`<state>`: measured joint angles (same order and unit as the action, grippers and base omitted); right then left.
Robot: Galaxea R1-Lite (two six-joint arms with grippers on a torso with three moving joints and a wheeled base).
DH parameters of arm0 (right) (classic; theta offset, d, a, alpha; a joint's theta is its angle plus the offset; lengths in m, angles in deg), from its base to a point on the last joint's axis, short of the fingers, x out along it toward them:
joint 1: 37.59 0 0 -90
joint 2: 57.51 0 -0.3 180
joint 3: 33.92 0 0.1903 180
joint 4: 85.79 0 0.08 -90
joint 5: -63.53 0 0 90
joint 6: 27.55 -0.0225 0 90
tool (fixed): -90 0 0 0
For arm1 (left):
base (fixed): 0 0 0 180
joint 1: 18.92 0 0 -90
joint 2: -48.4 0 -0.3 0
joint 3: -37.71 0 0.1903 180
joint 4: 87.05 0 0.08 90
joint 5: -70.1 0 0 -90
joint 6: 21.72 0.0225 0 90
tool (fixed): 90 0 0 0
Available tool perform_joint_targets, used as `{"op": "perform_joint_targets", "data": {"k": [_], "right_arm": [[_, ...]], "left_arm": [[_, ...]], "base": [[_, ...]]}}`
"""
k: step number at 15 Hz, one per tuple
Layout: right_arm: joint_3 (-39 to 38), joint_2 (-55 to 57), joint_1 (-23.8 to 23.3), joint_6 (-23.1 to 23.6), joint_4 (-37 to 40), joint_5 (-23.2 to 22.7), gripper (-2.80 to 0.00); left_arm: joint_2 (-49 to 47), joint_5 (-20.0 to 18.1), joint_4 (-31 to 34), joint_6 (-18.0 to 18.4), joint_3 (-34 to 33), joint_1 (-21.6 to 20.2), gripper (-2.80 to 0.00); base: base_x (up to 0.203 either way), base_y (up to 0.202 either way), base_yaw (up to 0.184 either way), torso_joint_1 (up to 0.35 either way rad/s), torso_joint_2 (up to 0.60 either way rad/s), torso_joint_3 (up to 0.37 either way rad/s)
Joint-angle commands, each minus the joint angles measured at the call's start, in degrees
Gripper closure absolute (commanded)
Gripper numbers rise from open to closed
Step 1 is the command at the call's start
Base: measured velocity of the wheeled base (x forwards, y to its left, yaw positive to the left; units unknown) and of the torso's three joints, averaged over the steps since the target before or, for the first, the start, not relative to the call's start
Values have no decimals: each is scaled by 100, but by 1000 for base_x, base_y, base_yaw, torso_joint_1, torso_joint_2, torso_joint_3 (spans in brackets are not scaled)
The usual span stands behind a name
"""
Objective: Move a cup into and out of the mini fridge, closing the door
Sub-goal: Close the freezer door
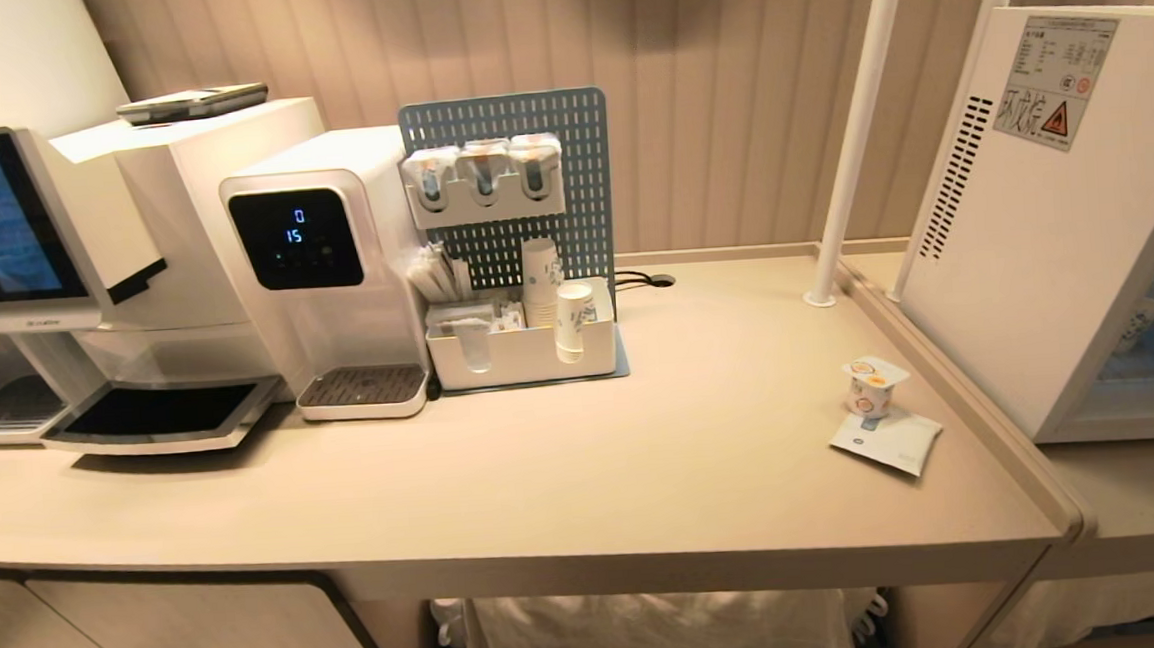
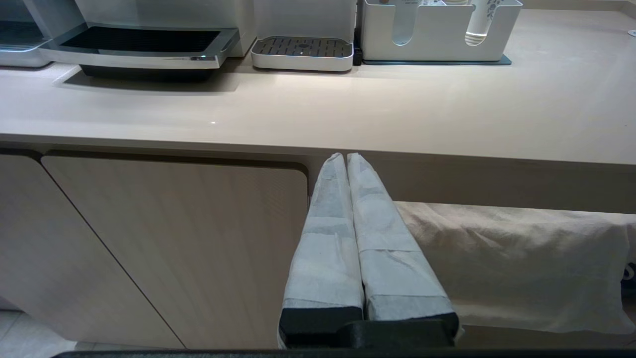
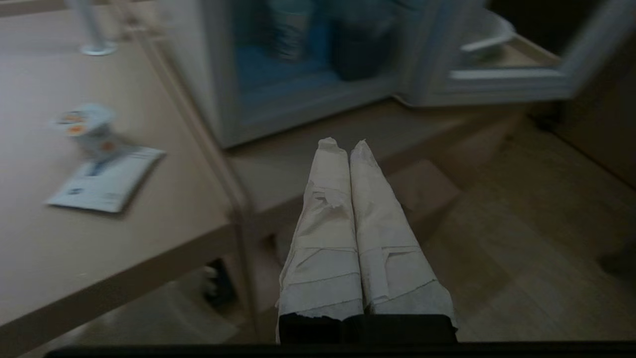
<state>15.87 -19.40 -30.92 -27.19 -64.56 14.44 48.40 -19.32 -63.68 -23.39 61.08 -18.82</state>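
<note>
A small tub stands by a flat packet (image 1: pixel 886 440) near the counter's (image 1: pixel 644 440) right edge; the cup is in the fridge (image 1: pixel 1052 225), whose door (image 3: pixel 507 74) hangs open. The right gripper (image 3: pixel 343 145) is moving fast off the counter's corner, jaws pressed together and empty; the left gripper (image 2: pixel 346 156) sits parked below the counter edge, also closed. With jaws together, a reach for the cup would likely knock it over or shove it further in. Swinging toward the door could clip the counter's corner.

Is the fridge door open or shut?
Open. In the right wrist view the door is swung out to the side, and you can look straight into the mini fridge at the things inside.
</note>
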Motion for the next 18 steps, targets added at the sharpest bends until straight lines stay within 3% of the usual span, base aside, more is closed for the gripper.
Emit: {"op": "perform_joint_targets", "data": {"k": [1,3,4,6,8,11,15,18], "right_arm": [[-28,-1517,-483,109,947,780,0],[-380,-2177,-905,264,1075,795,0],[-524,-2250,-962,177,969,265,0],[-648,-2303,-977,-97,872,-1271,0],[-817,-2715,-840,-211,891,-2064,0],[-1143,-3743,-710,-317,1529,-3561,0],[-2668,-3834,-675,-316,280,-3926,0],[-2616,-3820,-667,403,355,-4126,0]], "left_arm": [[-9,3,0,0,-9,-1,0],[-9,3,0,-9,-9,-1,0],[-9,3,0,0,-9,-1,0],[-9,3,0,0,-9,-1,0],[-9,3,0,0,-9,-1,0],[-9,3,0,0,-9,-1,0],[-9,3,0,0,-9,-1,0],[-9,3,0,1,-9,-1,0]], "base": [[0,0,0,0,0,0],[0,0,0,0,0,0],[0,0,0,0,0,0],[0,0,0,0,0,0],[0,0,0,0,0,0],[0,0,0,0,0,0],[0,0,0,0,0,0],[0,0,0,0,0,0]]}}
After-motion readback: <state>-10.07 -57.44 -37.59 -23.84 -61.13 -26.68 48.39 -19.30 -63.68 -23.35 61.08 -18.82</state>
